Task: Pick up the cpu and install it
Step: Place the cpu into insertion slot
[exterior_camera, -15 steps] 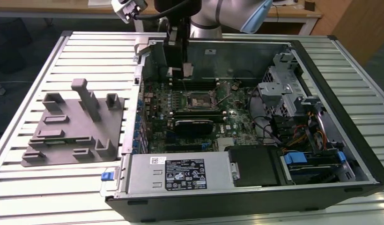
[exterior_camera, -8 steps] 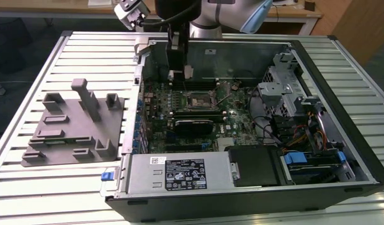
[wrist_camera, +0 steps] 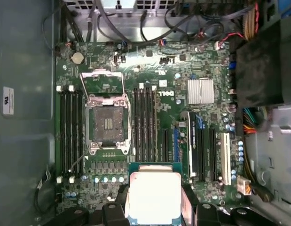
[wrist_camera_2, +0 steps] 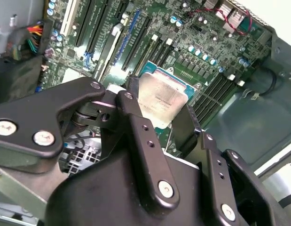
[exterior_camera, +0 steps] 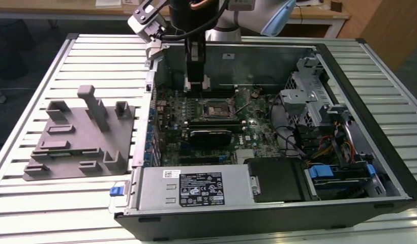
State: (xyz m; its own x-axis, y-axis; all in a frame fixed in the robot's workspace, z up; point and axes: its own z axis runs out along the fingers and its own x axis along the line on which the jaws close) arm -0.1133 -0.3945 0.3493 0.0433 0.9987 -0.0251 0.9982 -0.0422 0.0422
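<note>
**CPU clamped in the jaws, hanging over the board just off the socket**

The cpu (wrist_camera: 153, 197) is up in the air, silver lid facing the camera, with the jaws clenched on two opposite edges. The second wrist view shows it best: the cpu (wrist_camera_2: 160, 100) sits between the two black fingers (wrist_camera_2: 136, 127), tilted relative to that camera, with the green motherboard (wrist_camera_2: 197, 42) behind it.

It's not in the socket (wrist_camera: 107, 123). In the first wrist view the socket lies open with its contact field bare. Its metal load plate (wrist_camera: 102, 81) is flipped back on the side away from the chip. A row of small square chokes (wrist_camera: 105, 166) and round capacitors lies between chip and socket.

Black memory slots (wrist_camera: 70, 136) run along one side of the socket, and another bank (wrist_camera: 146, 127) runs along the other. Further out are a finned silver heatsink (wrist_camera: 200, 91), long expansion slots (wrist_camera: 201, 150), a coin cell (wrist_camera: 78, 58) and a tangle of cables (wrist_camera: 136, 19) at the board's edge.

In the exterior view the arm (exterior_camera: 195, 56) drops straight into the open computer case (exterior_camera: 371, 101), just behind the socket (exterior_camera: 215, 108). The power supply (exterior_camera: 195, 187) is at the near edge and the drive cage (exterior_camera: 310, 91) is on the exterior view's right. A grey fixture block (exterior_camera: 76, 137) sits on the slatted counter (exterior_camera: 32, 203), on the exterior view's left and just beside the case.
</note>
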